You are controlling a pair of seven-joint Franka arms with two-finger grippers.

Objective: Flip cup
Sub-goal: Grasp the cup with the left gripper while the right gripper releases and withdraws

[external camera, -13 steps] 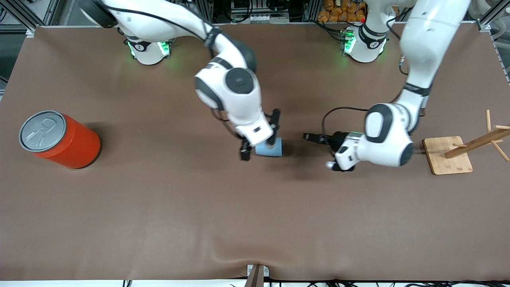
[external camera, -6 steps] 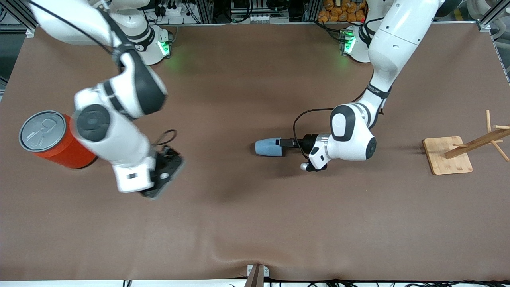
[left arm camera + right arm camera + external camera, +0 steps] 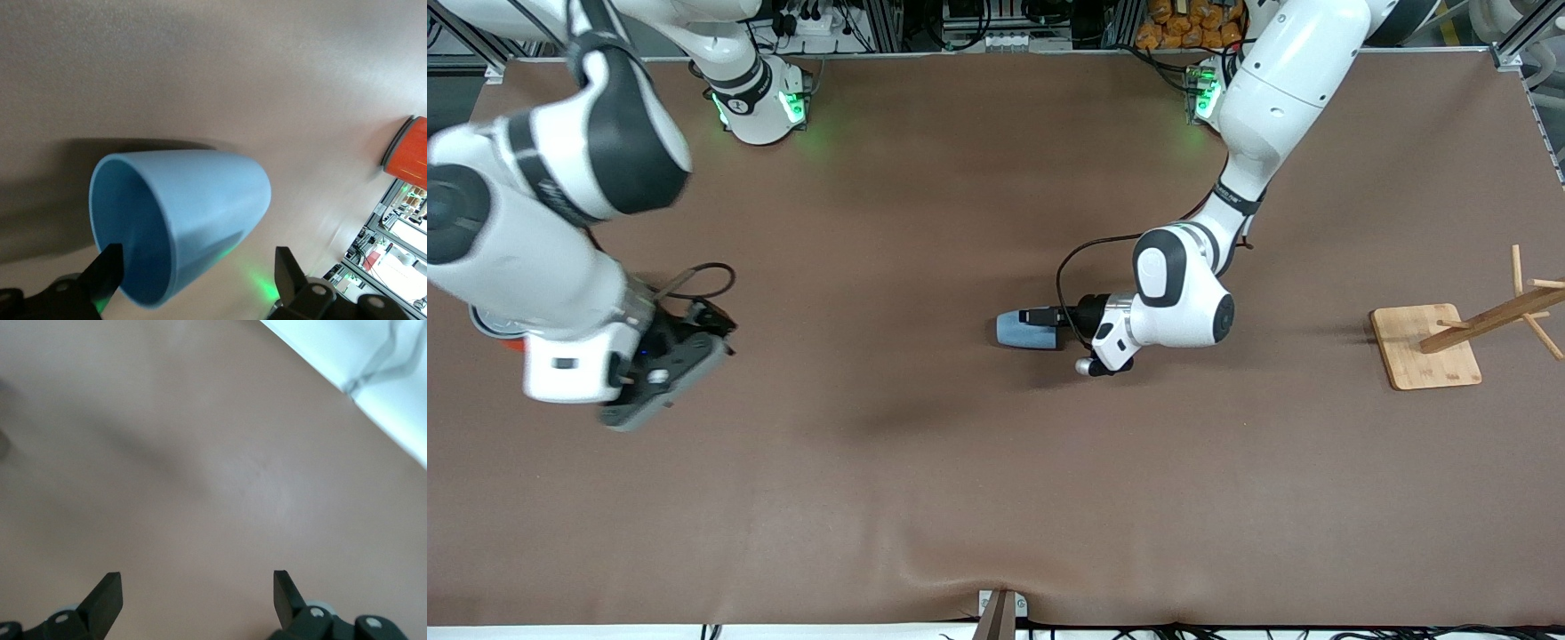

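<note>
Both sets of jaws stand wide apart and grip nothing. The left gripper (image 3: 1040, 317) sits at the centre of the front frame, one finger (image 3: 107, 270) inside the rim of the cup (image 3: 1021, 329), the other outside its wall. The light-blue cup lies on its side on the brown table (image 3: 978, 462). The right gripper (image 3: 660, 378) hangs over the table at the frame's left edge, largely hiding the orange can (image 3: 491, 331).
</note>
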